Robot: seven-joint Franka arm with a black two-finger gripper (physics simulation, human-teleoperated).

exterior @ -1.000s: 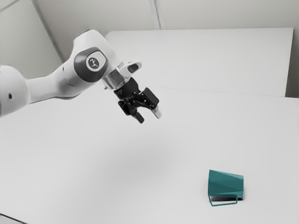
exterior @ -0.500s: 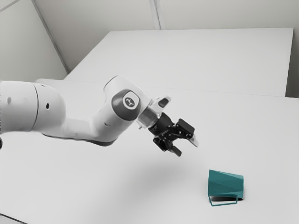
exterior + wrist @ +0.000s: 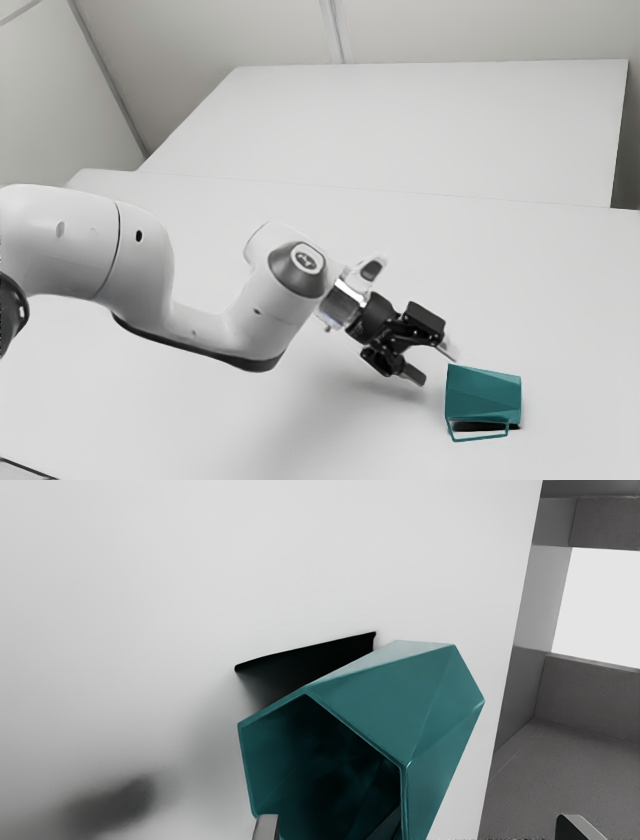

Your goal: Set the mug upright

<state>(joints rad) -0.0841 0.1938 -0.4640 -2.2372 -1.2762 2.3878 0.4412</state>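
Exterior view: the mug (image 3: 483,395) lies on its side on the table (image 3: 570,300), toward the lower part of the picture and the exterior view's right, with its wider end toward the exterior view's left and its thin handle (image 3: 480,437) along the side nearest that camera. Dark shadow (image 3: 485,427) shows under it, next to the handle. The arm (image 3: 225,325) comes in from the exterior view's left and slopes down toward the mug, and the claw (image 3: 433,364) is tilted, pointing down toward the exterior view's right, just beside the mug's wider end. The claw is wide open, its two tips well apart, and it has hold of nothing. In the wrist view the mug's mouth faces the claw, so its dark hollow shows, framed by an angular rim (image 3: 405,775); the faceted outer wall narrows away from it. One finger (image 3: 266,828) overlaps a corner of that rim, though whether it touches cannot be told; the other finger (image 3: 580,828) stands apart from the mug on its far side, seen against the grey floor (image 3: 560,775) past the table's edge. Most of the mug appears between the two.
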